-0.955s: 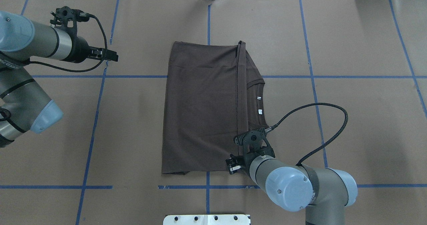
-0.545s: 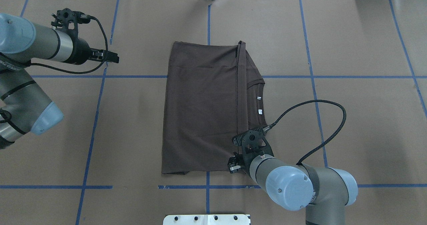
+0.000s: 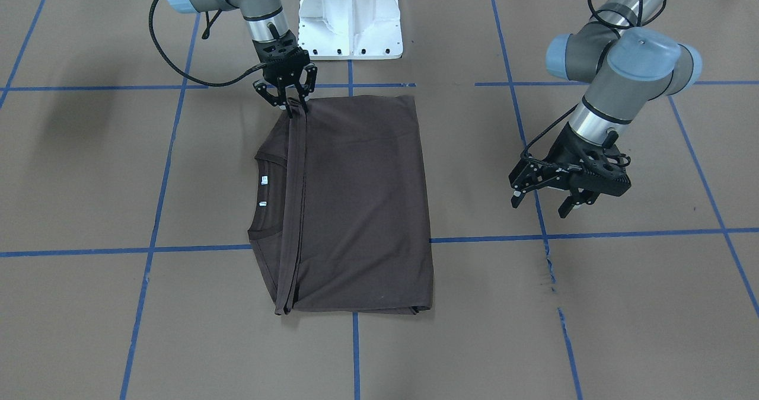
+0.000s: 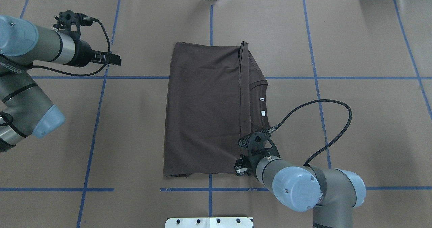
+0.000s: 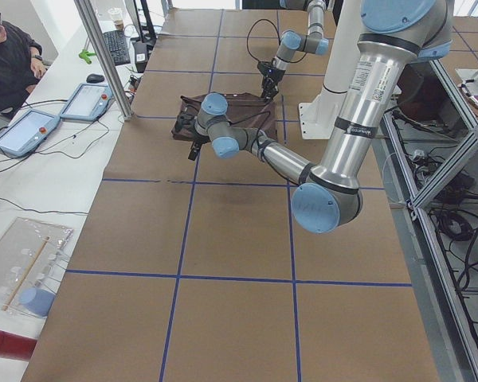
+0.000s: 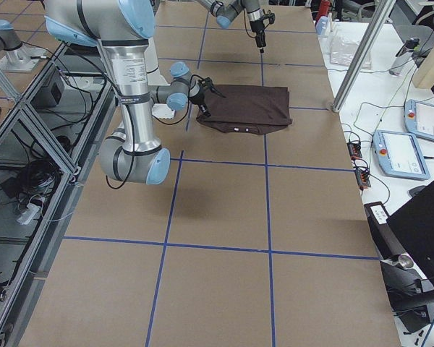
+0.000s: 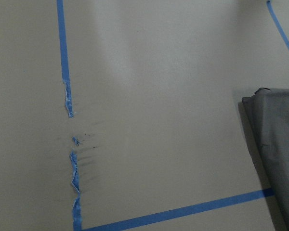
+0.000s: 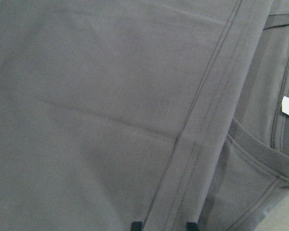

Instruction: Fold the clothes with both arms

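Brown paper covers the table (image 3: 89, 169), gridded with blue tape (image 3: 195, 248). Reference for all places: the white pedestal (image 3: 350, 15) at the robot's edge.

T-shirt (image 3: 362, 198): flat on the paper straight out in front of the pedestal, folded to a rectangle. Its hem band (image 3: 295, 210) lies across the body just beside the collar (image 3: 261, 225). The collar and two white neck labels (image 3: 263, 180) sit toward the pedestal's robot-right side.

Right gripper (image 3: 298, 111): pointing steeply down on the shirt corner nearest the pedestal. It is set narrow. The wrist view shows both fingertips (image 8: 136, 225) on the cloth, either side of the stitched band, with a small gap between them. The fabric there is flat, not bunched.

Left gripper (image 3: 539, 206): well off to the pedestal's robot-left side, apart from the shirt, above bare paper. It is spread wide and holds nothing. Its wrist view shows torn tape (image 7: 73, 159) and one shirt corner.
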Robot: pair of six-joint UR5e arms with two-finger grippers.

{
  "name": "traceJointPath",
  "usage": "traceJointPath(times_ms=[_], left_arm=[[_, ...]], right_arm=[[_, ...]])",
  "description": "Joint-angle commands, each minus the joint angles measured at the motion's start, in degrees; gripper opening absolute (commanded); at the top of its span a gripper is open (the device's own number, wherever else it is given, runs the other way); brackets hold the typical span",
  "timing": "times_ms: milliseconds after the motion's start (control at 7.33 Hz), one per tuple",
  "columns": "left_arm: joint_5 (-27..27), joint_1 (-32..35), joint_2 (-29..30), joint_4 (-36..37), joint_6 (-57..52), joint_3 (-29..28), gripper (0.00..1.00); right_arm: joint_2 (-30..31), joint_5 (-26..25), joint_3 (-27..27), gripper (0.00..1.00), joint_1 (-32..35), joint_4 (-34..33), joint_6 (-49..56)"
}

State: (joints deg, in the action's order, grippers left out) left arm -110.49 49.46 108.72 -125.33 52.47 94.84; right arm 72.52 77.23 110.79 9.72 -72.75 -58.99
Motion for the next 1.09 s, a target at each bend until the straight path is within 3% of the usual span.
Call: traceJointPath(times_ms=[0, 955], left_arm=[[0.10, -0.16, 0.00, 0.00, 0.09, 0.00, 1.00], [0.19, -0.68, 0.09, 0.00, 0.79, -0.44, 1.00]], right_arm=[[-0.18, 1.60, 0.12, 0.41, -0.14, -2.13, -0.24], [-0.36, 3.72, 0.74, 0.41, -0.23, -2.22, -0.68]])
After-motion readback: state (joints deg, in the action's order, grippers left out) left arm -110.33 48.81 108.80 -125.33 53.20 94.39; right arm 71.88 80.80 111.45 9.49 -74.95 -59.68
